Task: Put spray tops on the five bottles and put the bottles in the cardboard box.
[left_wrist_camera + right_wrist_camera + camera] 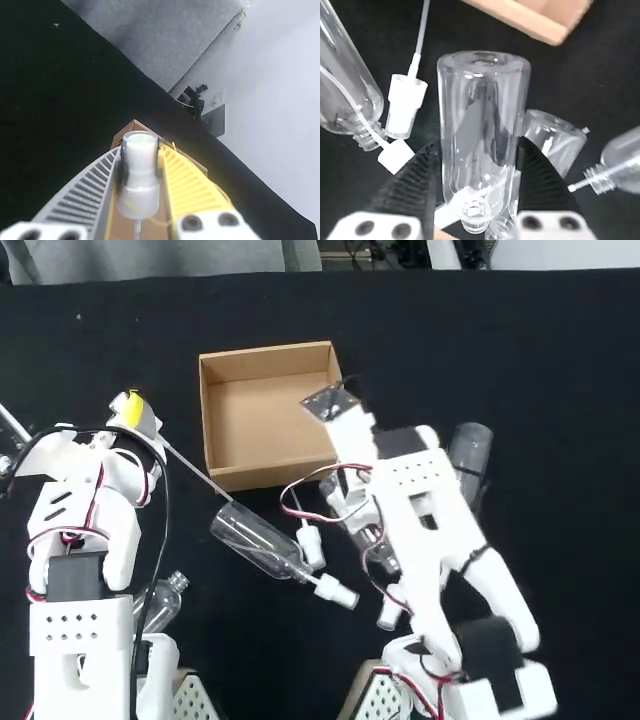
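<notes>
My left gripper (133, 412) (139, 165) is shut on a white spray top (137, 175), left of the cardboard box (265, 410). The top's thin tube (195, 470) slants down toward a clear bottle (255, 540) lying on the black table. My right gripper (340, 420) (480, 165) is shut on another clear bottle (482, 130), with its open neck toward the wrist and its base near the box's right wall (540, 17). Loose spray tops (310, 545) (335, 590) (405, 112) lie between the arms.
One more bottle (165, 600) lies beside the left arm's base, and another (470, 455) lies right of the right arm. Further bottles (552, 137) (620, 160) lie under and beside the right gripper. A third loose spray top (390, 615) lies close to the right arm's base.
</notes>
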Motion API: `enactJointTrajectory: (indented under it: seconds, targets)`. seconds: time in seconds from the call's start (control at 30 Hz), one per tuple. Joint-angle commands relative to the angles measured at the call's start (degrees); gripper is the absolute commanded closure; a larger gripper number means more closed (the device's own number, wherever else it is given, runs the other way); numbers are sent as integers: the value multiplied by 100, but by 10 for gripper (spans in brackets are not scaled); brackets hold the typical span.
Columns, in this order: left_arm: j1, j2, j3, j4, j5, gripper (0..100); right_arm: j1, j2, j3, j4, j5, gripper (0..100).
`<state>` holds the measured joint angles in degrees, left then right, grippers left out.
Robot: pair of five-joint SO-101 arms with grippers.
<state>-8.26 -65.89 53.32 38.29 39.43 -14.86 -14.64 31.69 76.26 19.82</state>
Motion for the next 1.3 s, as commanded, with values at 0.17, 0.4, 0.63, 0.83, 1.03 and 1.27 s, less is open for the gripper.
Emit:
enactJointTrajectory:
  seconds: [0.17, 0.4, 0.63, 0.83, 1.03, 1.27]
  targets:
    - [-75, -132, -127, -132, 9, 971, 651, -778, -444, 431, -404, 913]
    - [-75, -132, -127, -132, 9, 971, 1354, -1007, -453, 440, -932, 913]
    - [-75, -132, -127, -132, 9, 971, 2418, -1446, -453, 440, -1248, 913]
    - [-75, -132, -127, -132, 9, 971, 3437, -1534, -444, 440, -1248, 913]
    - [-75, -132, -127, -132, 9, 971, 4352, -1525, -426, 440, -1407, 913]
    - [-277, -132, -127, -149, 9, 971, 5108, -1543, -145, 387, -1600, 917]
